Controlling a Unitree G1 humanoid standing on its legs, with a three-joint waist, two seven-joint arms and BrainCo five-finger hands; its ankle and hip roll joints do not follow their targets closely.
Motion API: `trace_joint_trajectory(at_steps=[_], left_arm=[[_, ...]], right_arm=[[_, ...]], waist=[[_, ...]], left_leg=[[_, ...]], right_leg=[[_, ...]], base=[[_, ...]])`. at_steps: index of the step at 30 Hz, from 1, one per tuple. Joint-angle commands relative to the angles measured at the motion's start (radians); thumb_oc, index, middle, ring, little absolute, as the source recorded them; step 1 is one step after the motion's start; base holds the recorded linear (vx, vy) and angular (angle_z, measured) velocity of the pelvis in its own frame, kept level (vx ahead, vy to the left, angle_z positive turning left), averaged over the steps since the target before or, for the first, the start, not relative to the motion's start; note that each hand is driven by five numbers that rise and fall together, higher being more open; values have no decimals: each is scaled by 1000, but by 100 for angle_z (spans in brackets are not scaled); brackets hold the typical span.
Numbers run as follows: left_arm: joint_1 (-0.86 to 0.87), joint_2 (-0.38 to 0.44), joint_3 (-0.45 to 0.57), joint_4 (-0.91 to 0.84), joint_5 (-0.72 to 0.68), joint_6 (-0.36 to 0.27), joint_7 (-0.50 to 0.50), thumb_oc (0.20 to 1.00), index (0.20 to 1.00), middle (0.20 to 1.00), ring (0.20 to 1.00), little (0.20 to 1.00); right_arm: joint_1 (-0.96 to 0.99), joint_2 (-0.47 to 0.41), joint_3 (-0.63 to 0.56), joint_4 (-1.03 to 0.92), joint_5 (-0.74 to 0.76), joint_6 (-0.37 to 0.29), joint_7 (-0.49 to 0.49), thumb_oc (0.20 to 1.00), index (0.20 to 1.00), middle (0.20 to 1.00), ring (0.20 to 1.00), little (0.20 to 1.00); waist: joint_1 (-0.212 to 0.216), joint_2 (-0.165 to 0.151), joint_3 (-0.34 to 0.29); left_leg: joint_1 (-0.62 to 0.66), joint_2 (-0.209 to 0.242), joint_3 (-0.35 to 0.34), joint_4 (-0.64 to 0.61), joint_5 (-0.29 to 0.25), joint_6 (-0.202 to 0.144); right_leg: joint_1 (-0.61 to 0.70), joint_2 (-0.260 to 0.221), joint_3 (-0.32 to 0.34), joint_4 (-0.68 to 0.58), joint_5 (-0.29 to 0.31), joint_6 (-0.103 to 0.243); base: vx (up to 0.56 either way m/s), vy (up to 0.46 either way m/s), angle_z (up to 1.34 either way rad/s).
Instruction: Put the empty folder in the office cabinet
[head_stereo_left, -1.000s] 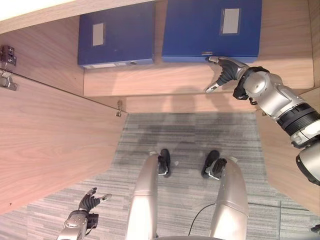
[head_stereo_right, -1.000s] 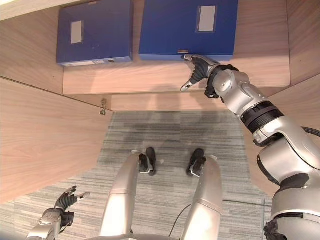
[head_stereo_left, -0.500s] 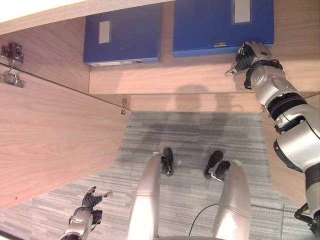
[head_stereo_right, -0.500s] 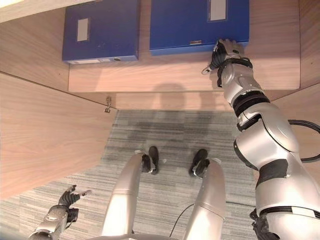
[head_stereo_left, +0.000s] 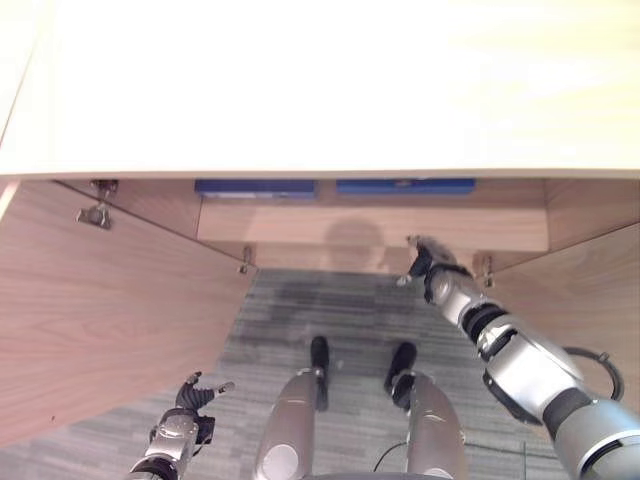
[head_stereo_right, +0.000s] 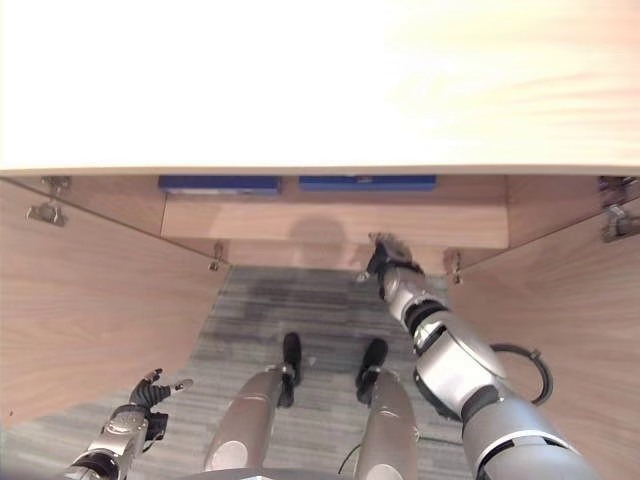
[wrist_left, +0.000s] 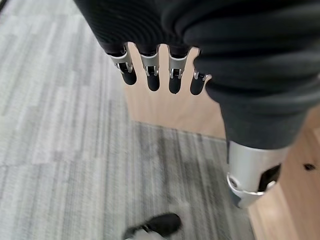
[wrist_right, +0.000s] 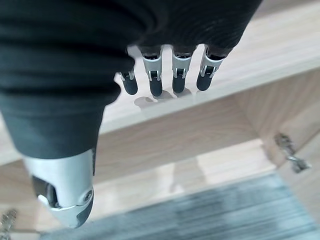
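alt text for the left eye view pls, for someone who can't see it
Two blue folders lie side by side on a shelf inside an open wooden cabinet, mostly hidden under its pale top. The robot's right hand is at the shelf's front edge, holding nothing; its left hand hangs open, low over grey carpet.

Matt wood-grain cabinet (head_stereo_left: 120, 300), smooth blue plastic-looking folders (head_stereo_left: 405, 186), metal hinges (head_stereo_left: 97, 213), rough grey carpet (head_stereo_left: 330, 310).

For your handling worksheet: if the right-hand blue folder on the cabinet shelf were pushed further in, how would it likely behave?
The right blue folder lies flat, so it would probably slide rather than tip. Its straight box-like edge suggests stiffness. The wooden shelf looks smooth, so little resistance is likely.
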Motion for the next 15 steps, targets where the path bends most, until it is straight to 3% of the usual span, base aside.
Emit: trace_joint_trajectory(at_steps=[1, 2, 3, 4, 5, 6, 7, 9, 10, 11, 12, 15], left_arm=[[-14, -1, -14, 73, 76, -7, 23, 1000, 1000, 1000, 1000, 1000], [-5, -6, -13, 78, 81, -4, 20, 1000, 1000, 1000, 1000, 1000], [22, -23, -10, 84, 104, -2, 8, 1000, 1000, 1000, 1000, 1000], [30, -29, -15, 88, 120, -2, 5, 1000, 1000, 1000, 1000, 1000], [32, -39, -23, 94, 145, 0, 0, 1000, 1000, 1000, 1000, 1000], [32, -39, -23, 94, 145, 0, 0, 1000, 1000, 1000, 1000, 1000], [13, -54, -39, 109, 172, 5, -13, 1000, 1000, 1000, 1000, 1000], [9, -65, -50, 113, 192, 6, -20, 1000, 1000, 1000, 1000, 1000], [16, -94, -67, 115, 214, 10, -37, 1000, 1000, 1000, 1000, 1000], [16, -94, -67, 115, 214, 10, -37, 1000, 1000, 1000, 1000, 1000], [22, -119, -74, 121, 236, 15, -52, 1000, 1000, 1000, 1000, 1000], [-38, -144, -111, 142, 276, 27, -62, 1000, 1000, 1000, 1000, 1000]], right_arm=[[-67, -44, 14, 98, -102, 10, -18, 1000, 1000, 1000, 1000, 1000], [-36, -35, 6, 98, -96, 6, -15, 1000, 1000, 1000, 1000, 1000], [61, -13, -7, 89, -90, -8, -6, 1000, 1000, 1000, 1000, 1000], [95, -3, -11, 87, -95, -14, -3, 1000, 1000, 1000, 1000, 1000], [138, 23, -7, 79, -93, -19, -3, 1000, 1000, 1000, 1000, 1000], [138, 23, -7, 79, -93, -19, -3, 1000, 1000, 1000, 1000, 1000], [177, 50, -9, 77, -82, -25, 4, 1000, 1000, 1000, 1000, 1000], [204, 66, -19, 77, -73, -31, 5, 1000, 1000, 1000, 1000, 1000], [266, 78, -61, 96, -46, -34, 14, 1000, 1000, 1000, 1000, 1000], [266, 78, -62, 95, -46, -34, 14, 1000, 1000, 1000, 1000, 1000], [320, 86, -94, 102, -32, -33, 33, 1000, 1000, 1000, 1000, 1000], [456, 79, -185, 102, 44, -24, 60, 1000, 1000, 1000, 1000, 1000]], waist=[[28, 13, 67], [28, 11, 65], [25, 6, 49], [24, -1, 44], [21, -19, 47], [21, -19, 48], [12, -41, 47], [7, -47, 42], [-11, -52, 2], [-13, -54, -1], [-25, -45, -32], [-82, -47, -129]], left_leg=[[41, 5, -64, -110, 65, -20], [70, 12, -61, -136, 80, -26], [130, 34, -54, -198, 142, -41], [149, 41, -57, -206, 150, -47], [173, 32, -83, -166, 114, -36], [174, 33, -83, -165, 113, -36], [210, -6, -120, -72, 35, -25], [236, -19, -134, -24, 5, -22], [302, -54, -171, 14, -51, -3], [300, -57, -172, 10, -46, -2], [365, -87, -182, -74, -95, 22], [492, -112, -156, -277, -57, 53]], right_leg=[[155, -12, 30, -126, -17, 98], [187, -1, 25, -153, -14, 98], [268, 34, 0, -256, 21, 91], [297, 45, -1, -287, 28, 92], [332, 53, 13, -322, 47, 93], [334, 54, 13, -323, 47, 93], [368, 46, 36, -350, 66, 97], [387, 46, 45, -367, 75, 98], [422, 62, 71, -393, 89, 103], [420, 59, 70, -394, 91, 104], [437, 71, 84, -391, 95, 111], [471, 70, 115, -444, 160, 141]], base=[[86, -247, 10], [-20, -186, 12], [-38, -206, 10], [-89, -212, -11], [-49, -103, -9], [-75, -69, -12], [-34, -13, -16], [-17, 55, -34], [9, 111, -27], [67, 227, -11], [53, 289, 3], [24, 406, -33]])
